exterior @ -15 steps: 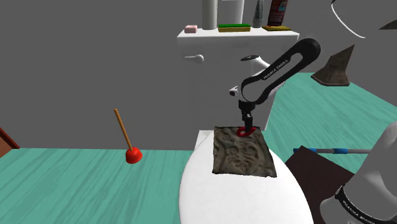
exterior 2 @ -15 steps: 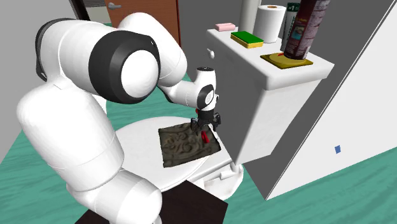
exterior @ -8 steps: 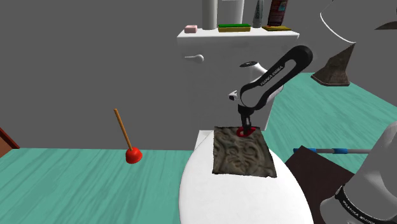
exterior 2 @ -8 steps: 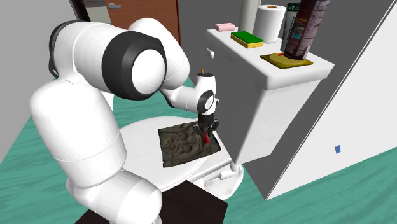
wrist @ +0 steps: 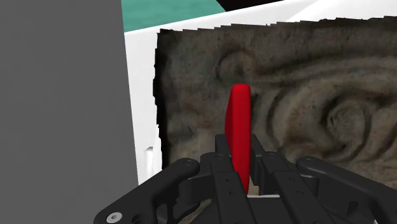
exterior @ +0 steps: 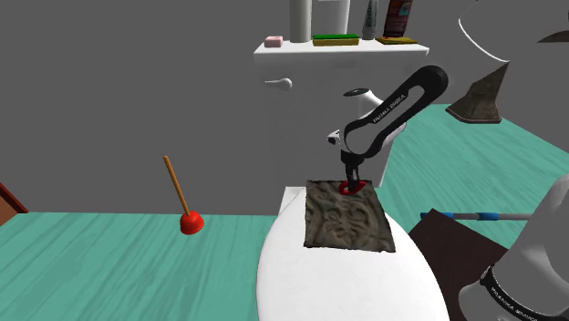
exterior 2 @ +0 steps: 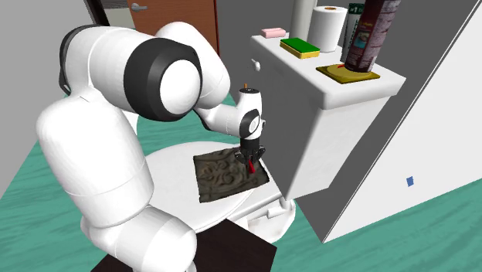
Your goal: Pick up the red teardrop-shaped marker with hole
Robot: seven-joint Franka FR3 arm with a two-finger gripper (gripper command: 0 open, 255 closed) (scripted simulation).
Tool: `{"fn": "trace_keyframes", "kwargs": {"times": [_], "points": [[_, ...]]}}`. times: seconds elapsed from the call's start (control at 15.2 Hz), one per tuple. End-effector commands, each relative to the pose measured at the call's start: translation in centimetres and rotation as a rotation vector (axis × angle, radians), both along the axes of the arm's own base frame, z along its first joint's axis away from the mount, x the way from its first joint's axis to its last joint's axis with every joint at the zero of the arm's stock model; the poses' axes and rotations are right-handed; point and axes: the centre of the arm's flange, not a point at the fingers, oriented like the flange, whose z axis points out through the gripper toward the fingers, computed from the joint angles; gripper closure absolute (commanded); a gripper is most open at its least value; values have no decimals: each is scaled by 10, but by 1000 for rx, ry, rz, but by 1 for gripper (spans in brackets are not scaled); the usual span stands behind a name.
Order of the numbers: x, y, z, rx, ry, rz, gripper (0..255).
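The red teardrop-shaped marker stands on edge between my black fingers, over a brown carved mat. My gripper is shut on the marker, clasping its lower part from both sides. In the shoulder view the gripper points straight down at the far edge of the mat, with the marker showing red at its tip. In the second exterior view the marker hangs under the gripper, close to the toilet tank.
The mat lies on a white toilet lid. On the tank top sit a pink soap, a green sponge, a paper roll and a bottle. A red plunger stands on the teal floor.
The fingers have closed onto the red marker. The arm's elbow shifted a little a second ago and has held still since; the hand stays over the mat's far edge.
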Motion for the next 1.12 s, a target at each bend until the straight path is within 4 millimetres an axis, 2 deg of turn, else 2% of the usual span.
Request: {"fn": "trace_keyframes", "kwargs": {"times": [0.0, 0.92, 1.06], "points": [[0, 0, 6, 0, -1, -1, 255], [0, 0, 79, 0, -1, -1, 255], [0, 0, 80, 0, -1, -1, 255]]}}
